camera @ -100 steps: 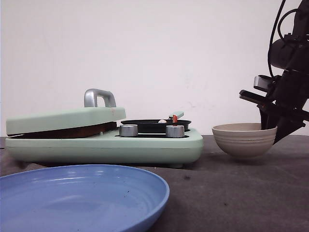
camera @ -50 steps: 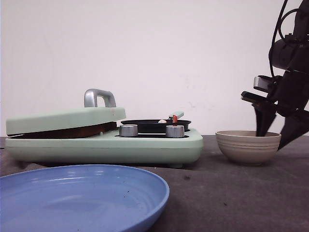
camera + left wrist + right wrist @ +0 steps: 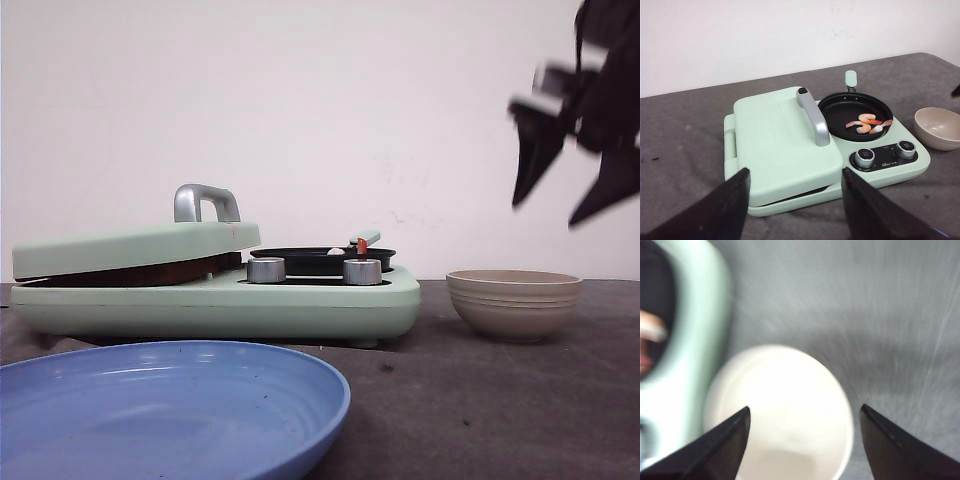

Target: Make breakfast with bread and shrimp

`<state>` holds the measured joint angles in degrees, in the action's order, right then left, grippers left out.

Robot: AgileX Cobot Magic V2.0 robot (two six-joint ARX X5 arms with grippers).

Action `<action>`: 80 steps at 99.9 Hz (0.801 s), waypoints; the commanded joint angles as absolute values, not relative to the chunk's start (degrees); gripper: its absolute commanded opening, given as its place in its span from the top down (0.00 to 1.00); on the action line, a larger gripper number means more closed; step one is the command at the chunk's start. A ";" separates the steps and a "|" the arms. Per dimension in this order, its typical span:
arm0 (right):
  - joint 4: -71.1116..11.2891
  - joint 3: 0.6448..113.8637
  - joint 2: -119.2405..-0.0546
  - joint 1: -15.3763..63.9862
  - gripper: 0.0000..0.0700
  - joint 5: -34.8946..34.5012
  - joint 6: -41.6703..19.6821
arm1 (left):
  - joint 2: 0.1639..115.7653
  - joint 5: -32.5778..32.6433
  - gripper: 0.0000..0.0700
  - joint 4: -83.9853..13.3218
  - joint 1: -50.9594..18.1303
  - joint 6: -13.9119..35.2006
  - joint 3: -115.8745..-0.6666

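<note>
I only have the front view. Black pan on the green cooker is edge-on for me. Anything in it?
Observer: Yes. The left wrist view looks down into the pan and shows the shrimp lying in it, toward the side nearest the knobs.
Operator: Beige bowl, still got anything inside?
Observer: The right wrist view looks down into the beige bowl; nothing shows inside, though that picture is motion-blurred.
Operator: Right gripper is a smear for me. Open?
Observer: Open. In the right wrist view the right gripper has its fingers spread wide, with nothing between them.
Operator: And the left?
Observer: The left gripper is open too, empty, facing the closed lid of the cooker.
</note>
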<state>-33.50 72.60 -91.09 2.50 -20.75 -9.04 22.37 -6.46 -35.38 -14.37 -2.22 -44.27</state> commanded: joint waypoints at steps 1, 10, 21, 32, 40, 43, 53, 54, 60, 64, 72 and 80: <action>-33.06 73.52 -89.36 2.39 0.39 -22.46 -8.47 | 22.41 -7.35 0.60 -34.68 -14.48 -2.11 -44.56; -33.36 73.52 -85.25 2.39 0.39 -25.56 -8.69 | 22.41 -7.75 0.61 -34.61 -14.50 -1.87 -44.56; -34.72 73.52 -80.71 2.74 0.39 -27.83 -8.73 | 22.41 -8.01 0.62 -34.63 -14.50 -1.52 -44.56; -35.94 73.52 -76.58 3.42 0.43 -28.77 -8.58 | 22.41 -7.99 0.66 -34.41 -14.50 -0.10 -44.56; -36.53 73.52 -73.65 4.12 0.63 -28.42 -8.58 | 22.41 -8.01 0.88 -33.85 -14.50 0.51 -44.56; -36.62 73.52 -72.62 4.45 0.75 -28.47 -8.58 | 22.41 -7.99 0.99 -33.50 -14.50 0.80 -44.56; -37.10 73.49 -69.10 6.13 1.00 -28.38 -8.03 | 22.44 -7.92 1.00 -32.05 -14.48 2.28 -44.56; -37.12 73.49 -68.77 6.35 1.00 -28.36 -8.03 | 22.46 -7.92 1.00 -31.92 -14.48 2.55 -44.56; -37.10 73.45 -66.92 7.79 1.00 -27.94 -7.75 | 22.63 -7.92 1.00 -30.92 -14.48 4.16 -44.56; -36.91 73.36 -65.80 8.97 1.00 -27.59 -7.35 | 22.90 -7.94 1.00 -30.28 -14.50 5.13 -44.56; -35.48 72.64 -63.51 11.86 1.00 -27.09 -6.96 | 23.40 -7.94 1.00 -29.06 -14.50 6.24 -44.56; -31.70 70.39 -60.36 15.49 1.00 -26.37 -6.96 | 23.84 -7.94 1.00 -28.14 -14.50 6.59 -44.56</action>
<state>-34.11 71.37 -61.67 13.17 -26.76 -7.75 23.22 -7.70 -29.32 -14.37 5.30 -44.27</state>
